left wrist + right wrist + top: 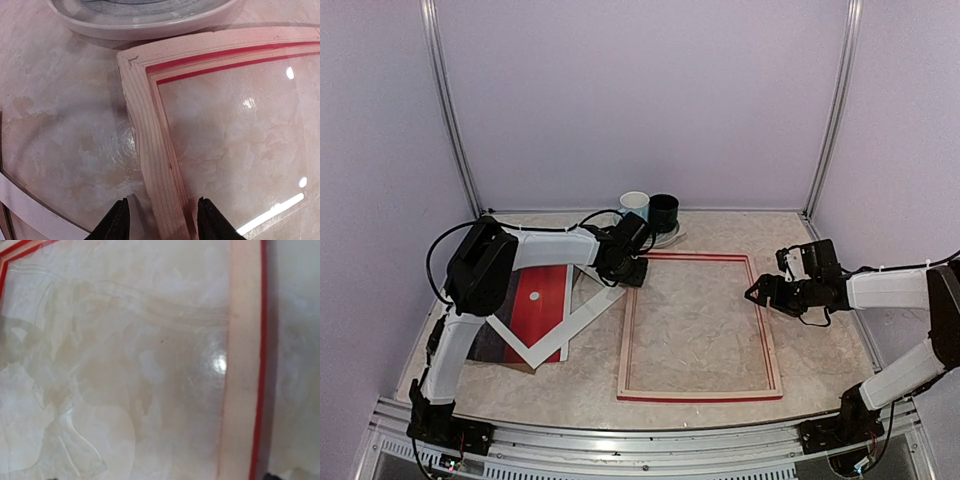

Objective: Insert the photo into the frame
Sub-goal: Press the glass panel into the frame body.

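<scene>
The frame [698,328] lies flat mid-table, pale wood side up with red edges, and a clear pane reflects light inside it. My left gripper [632,268] is at its far left corner. In the left wrist view the open jaws of the left gripper [163,222] straddle the frame's left rail [155,165], with small gaps on both sides. The photo [538,300], red with a white sun, lies at the left partly under a white mat [582,318]. My right gripper [757,293] hovers open at the frame's right rail [245,365], holding nothing.
A white cup [634,204] and a dark cup [664,210] stand on a plate [145,25] just behind the frame's far left corner. A dark board [485,345] lies under the photo's near end. Walls enclose the table on three sides.
</scene>
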Tool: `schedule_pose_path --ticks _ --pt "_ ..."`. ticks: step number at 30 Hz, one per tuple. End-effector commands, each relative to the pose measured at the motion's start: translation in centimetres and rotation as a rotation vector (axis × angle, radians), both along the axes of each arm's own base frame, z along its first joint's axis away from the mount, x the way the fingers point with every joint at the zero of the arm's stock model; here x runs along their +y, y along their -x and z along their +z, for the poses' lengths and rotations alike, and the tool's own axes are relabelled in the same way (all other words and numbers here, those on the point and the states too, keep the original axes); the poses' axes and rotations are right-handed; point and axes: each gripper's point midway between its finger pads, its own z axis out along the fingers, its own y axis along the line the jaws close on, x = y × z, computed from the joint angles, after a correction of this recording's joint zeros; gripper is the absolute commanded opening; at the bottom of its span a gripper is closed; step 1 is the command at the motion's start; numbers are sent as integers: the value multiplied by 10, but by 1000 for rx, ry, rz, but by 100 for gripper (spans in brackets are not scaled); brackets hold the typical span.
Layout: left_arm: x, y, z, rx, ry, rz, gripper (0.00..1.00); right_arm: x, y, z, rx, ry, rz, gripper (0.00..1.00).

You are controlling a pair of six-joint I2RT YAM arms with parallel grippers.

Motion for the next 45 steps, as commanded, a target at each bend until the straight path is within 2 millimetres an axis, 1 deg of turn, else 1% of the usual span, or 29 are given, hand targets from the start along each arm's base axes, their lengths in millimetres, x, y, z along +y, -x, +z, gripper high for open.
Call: schedule_pose_path --ticks 1,5,6,7,9,12,13,14,16,18,21,23,25,27,28,31,35,36,37,40,45 --pt "9 22 4 43 -7 5 46 2 -7 12 -37 13 8 88" --pt "11 30 6 47 4 7 45 0 -8 22 -59 37 5 87" --pt "10 30 11 37 21 5 46 1 -8 25 -66 46 7 87" --pt "10 33 12 38 32 3 47 5 -8 30 -78 56 13 86" --pt "8 37 24 27 83 -6 48 12 -10 40 -105 71 30 86" --pt "5 48 31 33 169 -30 48 31 -13 57 -134 30 70 82" --pt "3 52 41 28 212 -45 48 38 -13 62 -141 9 86 80" --pt "1 57 42 38 241 -57 48 45 -15 66 -149 -7 99 80" --pt "2 65 52 37 292 -64 48 61 -17 74 -160 -25 129 79" --pt "4 72 54 47 333 -66 47 81 -19 81 -167 -42 160 79" --pt "4 88 49 88 392 -81 47 111 -22 87 -167 -75 209 80" --pt "5 97 41 111 421 -83 47 130 -23 87 -159 -98 239 80" --pt "8 106 34 127 446 -80 44 148 -27 87 -151 -116 258 80" --pt "9 109 33 118 476 -79 42 163 -32 85 -140 -123 272 80" --pt "11 111 30 123 480 -77 42 170 -36 80 -128 -122 277 80" --pt "16 113 23 126 490 -67 41 191 -48 81 -123 -138 297 80" --pt "22 115 18 123 514 -68 39 215 -63 77 -107 -153 320 80" --pt "21 115 19 122 529 -76 39 221 -66 75 -102 -155 328 80" --pt "20 115 21 120 544 -84 39 228 -71 78 -106 -164 337 80" --pt "14 121 22 135 584 -118 39 243 -79 72 -91 -171 354 80" --pt "6 132 16 174 656 -139 37 264 -89 63 -62 -196 379 80"
